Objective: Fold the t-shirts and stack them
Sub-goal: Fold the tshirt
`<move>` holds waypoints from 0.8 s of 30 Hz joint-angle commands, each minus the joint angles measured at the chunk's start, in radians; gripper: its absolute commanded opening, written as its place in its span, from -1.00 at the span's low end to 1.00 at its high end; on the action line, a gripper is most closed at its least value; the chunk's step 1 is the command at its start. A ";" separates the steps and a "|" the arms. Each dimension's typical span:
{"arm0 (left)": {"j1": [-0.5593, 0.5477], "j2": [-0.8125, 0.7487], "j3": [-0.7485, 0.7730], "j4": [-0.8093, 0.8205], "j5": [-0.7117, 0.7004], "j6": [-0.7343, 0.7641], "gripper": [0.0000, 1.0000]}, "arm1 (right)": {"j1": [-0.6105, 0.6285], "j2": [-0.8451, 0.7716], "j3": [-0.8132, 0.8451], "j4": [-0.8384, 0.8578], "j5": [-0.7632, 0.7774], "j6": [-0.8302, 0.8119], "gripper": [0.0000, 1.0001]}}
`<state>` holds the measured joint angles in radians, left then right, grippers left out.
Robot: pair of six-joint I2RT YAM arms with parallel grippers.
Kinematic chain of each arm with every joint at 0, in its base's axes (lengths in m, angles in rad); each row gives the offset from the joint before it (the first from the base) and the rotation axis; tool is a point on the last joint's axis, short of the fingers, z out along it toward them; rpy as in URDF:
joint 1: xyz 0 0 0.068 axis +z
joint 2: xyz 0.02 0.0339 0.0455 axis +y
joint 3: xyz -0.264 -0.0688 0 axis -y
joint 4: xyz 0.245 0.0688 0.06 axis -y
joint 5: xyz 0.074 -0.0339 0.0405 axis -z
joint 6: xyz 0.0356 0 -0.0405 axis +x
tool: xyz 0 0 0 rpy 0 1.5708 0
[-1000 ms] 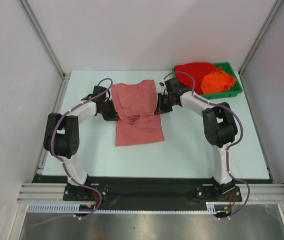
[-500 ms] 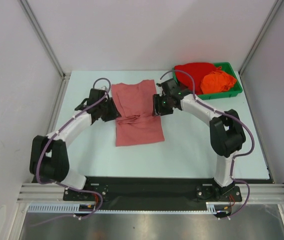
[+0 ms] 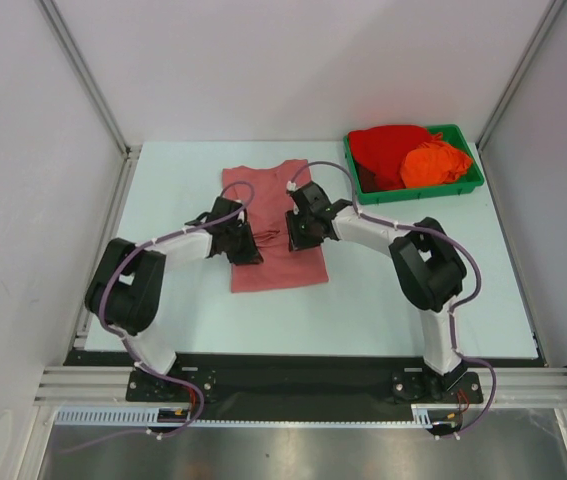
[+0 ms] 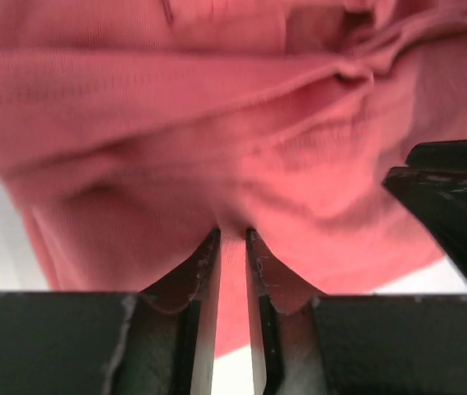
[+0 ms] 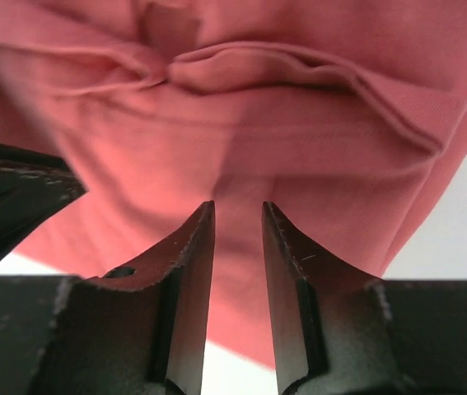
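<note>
Three shirts are in view. The salmon shirt (image 3: pixel 263 190) lies partly folded on the bench (image 3: pixel 413 290), left of the middle and running from near the far edge toward the near side. Its cloth is rumpled in ridges across the middle. The red shirt (image 3: pixel 388 150) and the orange shirt (image 3: pixel 435 165) are heaped together in a green tray (image 3: pixel 468 185) at the far right corner, the orange one on the right.

Both arms reach in over the middle of the salmon shirt, one from each side, with their heads close together. The left gripper (image 4: pixel 233 234) has its jaws drawn to a narrow slit. The cloth puckers right at the tips, but I cannot tell whether any of it is caught. The right gripper (image 5: pixel 239 206) has its jaws parted by a clear gap just above the cloth, with nothing visibly caught between them.
</note>
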<state>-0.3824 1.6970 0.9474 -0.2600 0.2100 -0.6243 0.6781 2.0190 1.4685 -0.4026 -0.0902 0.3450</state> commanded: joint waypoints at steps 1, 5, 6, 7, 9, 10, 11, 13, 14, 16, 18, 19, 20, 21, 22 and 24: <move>-0.003 0.039 0.086 0.048 -0.034 -0.015 -0.54 | -0.006 0.056 0.047 0.058 0.067 0.008 -0.30; 0.005 0.091 0.166 0.022 -0.058 -0.012 -0.47 | -0.011 0.099 0.087 0.067 0.089 -0.008 -0.28; 0.010 0.102 0.178 0.018 -0.055 -0.011 -0.47 | -0.015 0.106 0.108 0.070 0.089 -0.014 -0.27; 0.011 0.118 0.201 0.015 -0.060 -0.011 -0.45 | -0.018 0.119 0.118 0.073 0.118 -0.018 -0.26; 0.020 0.133 0.231 0.001 -0.067 -0.006 -0.42 | -0.029 0.132 0.148 0.071 0.118 -0.024 -0.24; 0.025 0.144 0.243 -0.002 -0.078 -0.003 -0.40 | -0.034 0.138 0.157 0.073 0.112 -0.027 -0.24; 0.033 0.168 0.270 -0.008 -0.077 -0.003 -0.38 | -0.040 0.155 0.171 0.071 0.110 -0.028 -0.24; 0.046 0.222 0.324 -0.024 -0.072 0.004 -0.36 | -0.054 0.179 0.216 0.067 0.103 -0.037 -0.23; 0.056 0.240 0.339 -0.030 -0.078 0.006 -0.36 | -0.055 0.207 0.236 0.062 0.102 -0.040 -0.21; 0.065 0.263 0.376 -0.045 -0.095 0.020 -0.36 | -0.069 0.228 0.301 0.048 0.106 -0.047 -0.20; 0.079 0.289 0.435 -0.067 -0.127 0.031 -0.35 | -0.078 0.256 0.344 0.050 0.119 -0.061 -0.18; 0.085 0.291 0.467 -0.070 -0.139 0.038 -0.33 | -0.092 0.270 0.399 0.033 0.116 -0.069 -0.17; 0.099 0.293 0.484 -0.080 -0.161 0.043 -0.31 | -0.098 0.277 0.427 0.027 0.113 -0.070 -0.15; 0.106 0.290 0.502 -0.099 -0.167 0.050 -0.29 | -0.104 0.294 0.444 0.027 0.113 -0.077 -0.14; 0.112 0.286 0.520 -0.120 -0.175 0.058 -0.29 | -0.113 0.302 0.463 0.015 0.107 -0.078 -0.13; 0.116 0.248 0.554 -0.146 -0.202 0.081 -0.28 | -0.130 0.317 0.526 -0.025 0.099 -0.086 -0.13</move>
<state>-0.2852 2.0029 1.4227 -0.3698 0.0769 -0.5953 0.5739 2.3211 1.9015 -0.4007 -0.0044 0.2924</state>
